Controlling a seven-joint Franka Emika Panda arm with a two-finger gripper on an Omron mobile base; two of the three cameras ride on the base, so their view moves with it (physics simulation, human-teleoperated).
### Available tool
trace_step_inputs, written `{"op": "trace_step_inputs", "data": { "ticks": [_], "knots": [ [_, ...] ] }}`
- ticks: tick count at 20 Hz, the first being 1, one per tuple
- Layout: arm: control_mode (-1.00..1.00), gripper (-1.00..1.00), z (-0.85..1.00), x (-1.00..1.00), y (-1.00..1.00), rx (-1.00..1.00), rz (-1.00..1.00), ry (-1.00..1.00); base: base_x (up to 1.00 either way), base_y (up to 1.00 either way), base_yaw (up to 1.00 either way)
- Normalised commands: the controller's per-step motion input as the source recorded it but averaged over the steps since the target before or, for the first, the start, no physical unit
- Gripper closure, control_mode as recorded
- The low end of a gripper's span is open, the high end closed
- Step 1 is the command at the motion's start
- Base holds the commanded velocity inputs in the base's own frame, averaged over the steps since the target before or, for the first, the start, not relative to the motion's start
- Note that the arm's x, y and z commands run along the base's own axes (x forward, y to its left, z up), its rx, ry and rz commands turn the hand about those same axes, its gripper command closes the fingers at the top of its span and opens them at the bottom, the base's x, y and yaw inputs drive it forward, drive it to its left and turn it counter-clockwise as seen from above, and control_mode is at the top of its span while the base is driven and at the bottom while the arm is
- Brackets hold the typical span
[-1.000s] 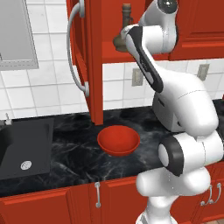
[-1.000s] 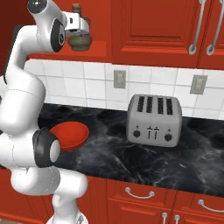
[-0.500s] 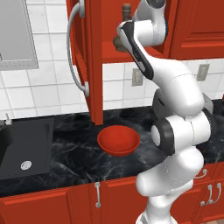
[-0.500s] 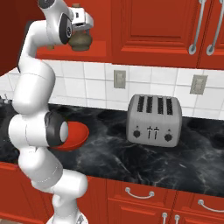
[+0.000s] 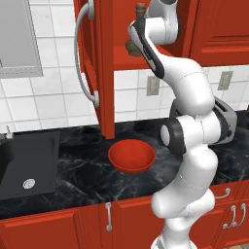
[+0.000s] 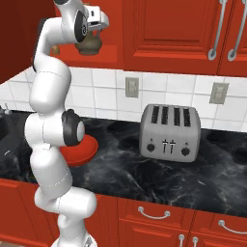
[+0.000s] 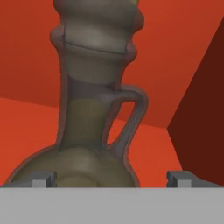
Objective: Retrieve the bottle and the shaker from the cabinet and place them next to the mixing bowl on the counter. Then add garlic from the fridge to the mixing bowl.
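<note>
So the white arm's two-finger gripper point(image 7: 112, 178) is up inside the red wooden wall cabinet point(image 5: 104, 68), top centre of the left base frame, door swung open with its long curved silver handle point(image 5: 83, 53) showing. In the hand view the small olive-brown bottle with the bulbous base and slim neck point(image 7: 94, 127) is dead ahead, standing upright on the red shelf (little side handle pointing right). The dark fingertips point(image 7: 43, 177) sit spread wide at either side of the bulb, not clamped on anything. Can't tell if they touch it. The glossy red-orange mixing bowl point(image 5: 131, 156) sits mid-frame on the black marble-look counter point(image 5: 73, 180), and a silver four-slot toaster point(image 6: 170, 131) is centre-right of the right base view.
</note>
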Motion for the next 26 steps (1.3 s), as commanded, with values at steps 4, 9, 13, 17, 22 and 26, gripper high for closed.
{"op": "trace_step_inputs", "data": {
  "ticks": [4, 9, 13, 17, 22, 26],
  "knots": [
    [-1.00, -1.00, 0.00, 0.58, -0.04, 0.00, 0.00, 0.01, 0.00, 0.00, 0.00],
    [-1.00, -1.00, 0.00, 0.25, -0.06, 0.00, 0.01, 0.00, 0.00, 0.00, 0.00],
    [-1.00, -1.00, 0.00, 0.00, 0.02, 0.00, 0.01, 0.00, 0.00, 0.00, 0.00],
    [-1.00, -1.00, 0.00, 0.00, 0.21, 0.00, 0.00, -0.03, 0.00, 0.00, 0.00],
    [-1.00, -1.00, 0.01, -0.05, 0.25, 0.00, -0.01, -0.13, 0.00, 0.00, 0.00],
    [-1.00, -1.00, -0.05, -0.05, 0.05, 0.01, -0.02, -0.11, 0.00, 0.00, 0.00]
  ]
}}
